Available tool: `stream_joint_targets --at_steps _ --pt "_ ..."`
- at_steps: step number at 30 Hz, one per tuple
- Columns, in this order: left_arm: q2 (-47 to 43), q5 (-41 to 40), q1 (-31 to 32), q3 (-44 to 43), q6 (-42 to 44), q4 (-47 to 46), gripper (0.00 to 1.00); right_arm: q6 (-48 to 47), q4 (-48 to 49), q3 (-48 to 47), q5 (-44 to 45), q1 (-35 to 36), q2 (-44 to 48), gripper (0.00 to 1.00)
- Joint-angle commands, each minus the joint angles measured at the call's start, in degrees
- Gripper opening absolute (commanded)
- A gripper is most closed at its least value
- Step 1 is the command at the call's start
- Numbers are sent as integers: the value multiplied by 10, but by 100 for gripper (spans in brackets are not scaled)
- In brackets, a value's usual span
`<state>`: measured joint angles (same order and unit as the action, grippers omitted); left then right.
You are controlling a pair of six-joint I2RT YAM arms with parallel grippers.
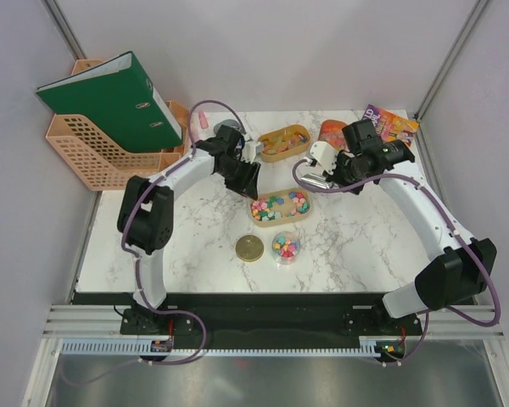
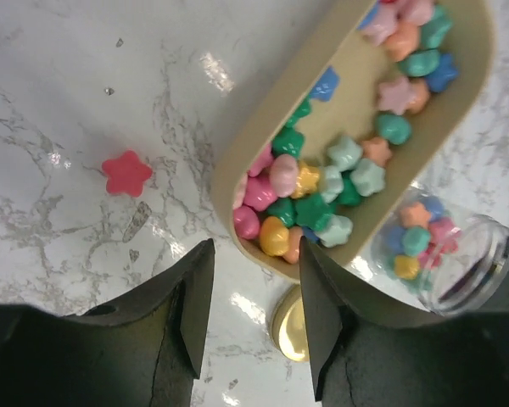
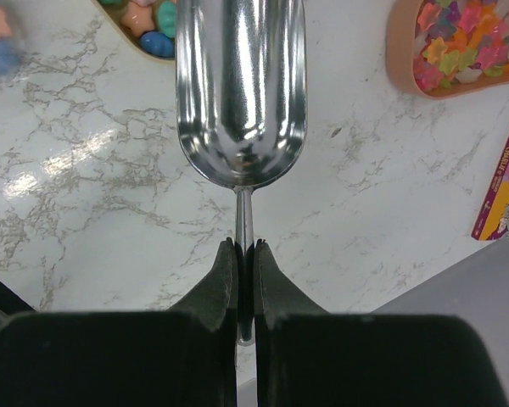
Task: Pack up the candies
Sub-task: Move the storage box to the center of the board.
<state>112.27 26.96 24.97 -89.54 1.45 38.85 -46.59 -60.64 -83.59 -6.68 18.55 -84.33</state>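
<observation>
Mixed-colour star candies (image 2: 322,182) lie in a tan oval tray (image 2: 237,161) at mid-table (image 1: 282,206). A clear jar (image 1: 285,247) beside it holds more candies (image 2: 416,242). One pink candy (image 2: 126,172) lies loose on the marble. My left gripper (image 2: 254,271) hangs open over the tray's near end, with nothing between its fingers; in the top view it (image 1: 250,176) sits left of the tray. My right gripper (image 3: 244,250) is shut on the thin handle of a silver scoop (image 3: 240,93), whose bowl is empty and points toward the tray (image 3: 148,34).
A gold lid (image 1: 249,248) lies left of the jar. A second oval tray (image 1: 283,142) and an orange container of candies (image 3: 458,51) stand at the back. A colourful packet (image 1: 390,124) lies at the back right, with a peach file rack and green binder (image 1: 110,106) at the back left.
</observation>
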Motion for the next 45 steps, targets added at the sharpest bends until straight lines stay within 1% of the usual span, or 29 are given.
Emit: stream_joint_targets --at_steps 1,6,9,20,21,22,24,27,28,32,35,43,45 --pt "32 -54 20 -51 27 22 51 -6 15 0 -4 -13 22 0" --pt "90 -78 32 -115 47 32 52 -6 15 14 -10 -32 32 0" --pt "109 -79 35 -131 51 38 52 -3 16 21 -11 -35 36 0" --pt "151 -78 37 -155 82 62 44 4 21 35 -12 -52 45 0" --pt "153 -78 37 -158 84 64 42 5 22 34 -13 -54 44 0" --pt "154 -79 37 -159 88 69 37 6 22 33 -13 -54 44 0" --pt "156 -82 37 -164 91 75 36 8 25 33 -15 -54 42 0" --pt "146 -101 37 -155 94 78 19 8 27 33 -14 -56 40 0" --pt "140 -111 35 -149 94 78 15 8 29 33 -14 -57 40 0" --pt "105 -135 29 -107 94 76 15 7 36 36 -18 -59 36 0" --pt "70 -153 16 -44 97 66 14 9 42 40 -22 -61 30 0" --pt "-32 -217 -35 88 116 26 10 9 54 53 -28 -61 25 0" --pt "-44 -243 -50 125 115 16 4 10 56 56 -32 -62 22 0"
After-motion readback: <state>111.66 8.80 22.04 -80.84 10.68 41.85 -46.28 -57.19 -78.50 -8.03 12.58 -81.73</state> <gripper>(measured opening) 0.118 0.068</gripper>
